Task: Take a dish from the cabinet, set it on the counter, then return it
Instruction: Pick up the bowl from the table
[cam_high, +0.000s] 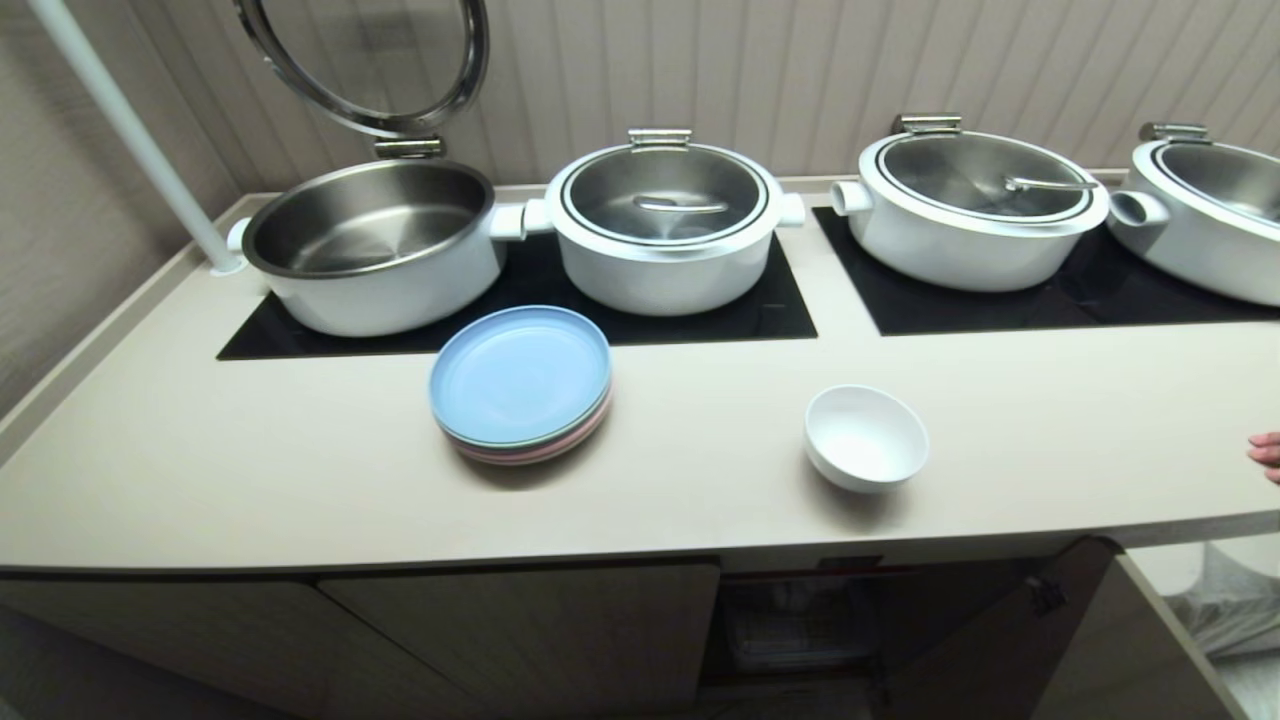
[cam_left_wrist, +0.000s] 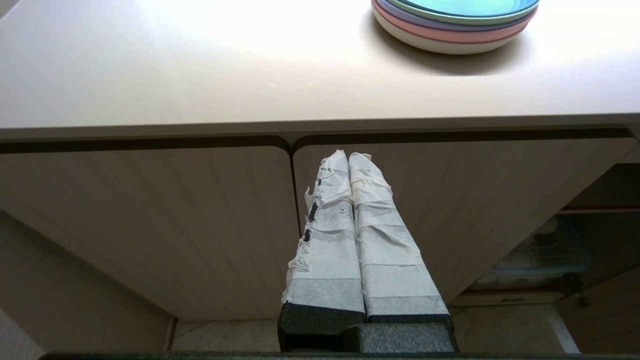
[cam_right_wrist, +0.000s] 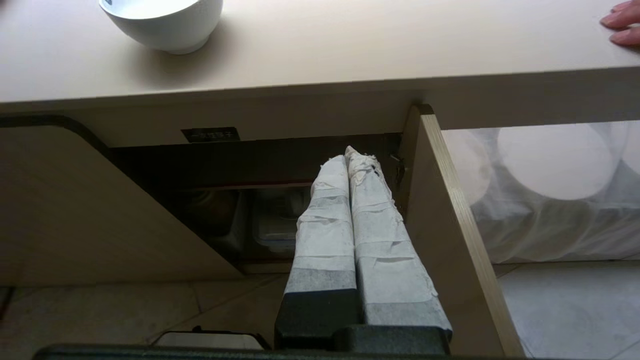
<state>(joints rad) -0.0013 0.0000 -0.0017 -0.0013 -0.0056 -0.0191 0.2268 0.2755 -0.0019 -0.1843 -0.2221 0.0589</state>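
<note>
The dish (cam_high: 866, 437), a small white bowl, stands upright on the beige counter (cam_high: 700, 480) near its front edge; it also shows in the right wrist view (cam_right_wrist: 162, 22). Below it the cabinet (cam_high: 800, 620) is open, with a black label (cam_right_wrist: 210, 134) above its dark opening and its door (cam_right_wrist: 450, 225) swung out. My right gripper (cam_right_wrist: 348, 152) is shut and empty, low in front of that opening, below the counter edge. My left gripper (cam_left_wrist: 348, 156) is shut and empty, facing closed cabinet doors (cam_left_wrist: 200, 225). Neither gripper shows in the head view.
A stack of pastel plates (cam_high: 520, 384) sits left of the bowl. Several big white pots (cam_high: 665, 225) stand on black cooktop panels (cam_high: 760, 310) behind. A person's fingers (cam_high: 1266, 455) rest on the counter's right edge. Cloth-draped white plates (cam_right_wrist: 555, 162) fill the niche right of the open door.
</note>
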